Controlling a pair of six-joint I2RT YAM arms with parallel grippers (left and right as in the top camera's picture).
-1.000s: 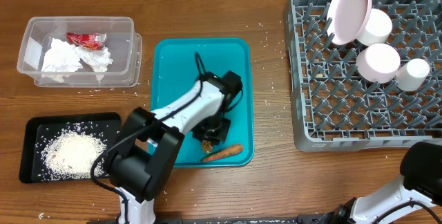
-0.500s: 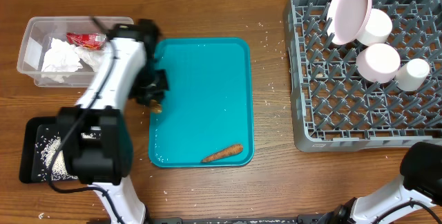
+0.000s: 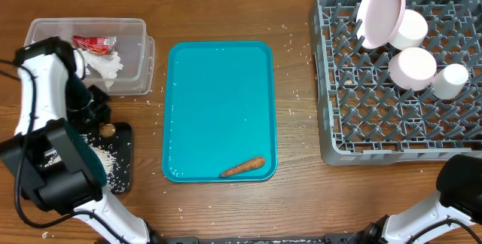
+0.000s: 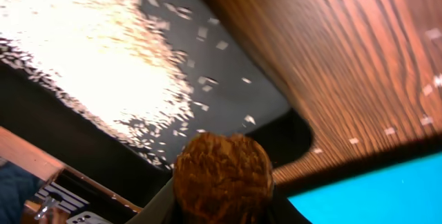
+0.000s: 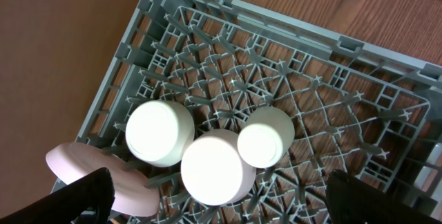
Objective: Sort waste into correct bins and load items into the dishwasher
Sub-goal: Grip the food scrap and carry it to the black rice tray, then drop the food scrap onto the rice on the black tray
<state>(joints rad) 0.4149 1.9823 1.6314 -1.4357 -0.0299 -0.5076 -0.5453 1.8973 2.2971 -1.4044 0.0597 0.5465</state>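
Observation:
My left gripper (image 3: 104, 126) is shut on the small brown patterned food piece (image 3: 109, 129) and holds it over the top right corner of the black tray (image 3: 122, 144). In the left wrist view the piece (image 4: 222, 172) sits between my fingers above the tray (image 4: 235, 96) and its loose rice (image 4: 83, 44). The clear tub (image 3: 146, 63) holds the napkin (image 3: 105, 65) and red wrapper (image 3: 94, 44). The carrot-like stick (image 3: 242, 166) lies on the teal tray (image 3: 218, 93). My right gripper (image 5: 221, 200) is open above the dish rack (image 5: 331, 113). The wooden stick is out of view.
The grey rack (image 3: 376, 116) at the right holds a plate (image 3: 379, 12), two bowls (image 3: 411, 27) (image 3: 412, 67) and a cup (image 3: 454, 78). My left arm hides most of the black tray. Rice grains are scattered on the table.
My left arm has swung left from the teal tray, carrying the brown food piece past the clear tub to over the black tray. The carrot stick and rack are unchanged.

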